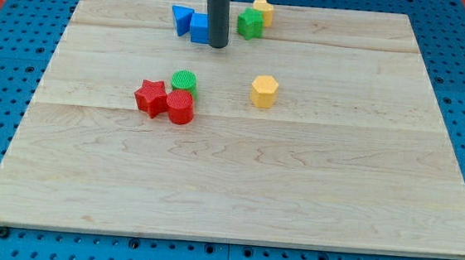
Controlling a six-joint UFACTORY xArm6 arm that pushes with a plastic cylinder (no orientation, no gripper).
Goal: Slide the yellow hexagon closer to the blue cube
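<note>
The yellow hexagon (264, 91) lies on the wooden board (235, 197), right of the middle. The blue cube (199, 28) sits near the view's top, partly hidden by my dark rod. My tip (217, 45) rests at the cube's right edge, touching or nearly touching it. The hexagon is below and to the right of my tip, well apart from it and from the cube.
A blue triangular block (181, 18) touches the blue cube's left side. A green block (250, 23) and a small yellow block (263, 10) sit right of the rod. A red star (150, 97), a red cylinder (180, 107) and a green cylinder (184, 80) cluster at the left.
</note>
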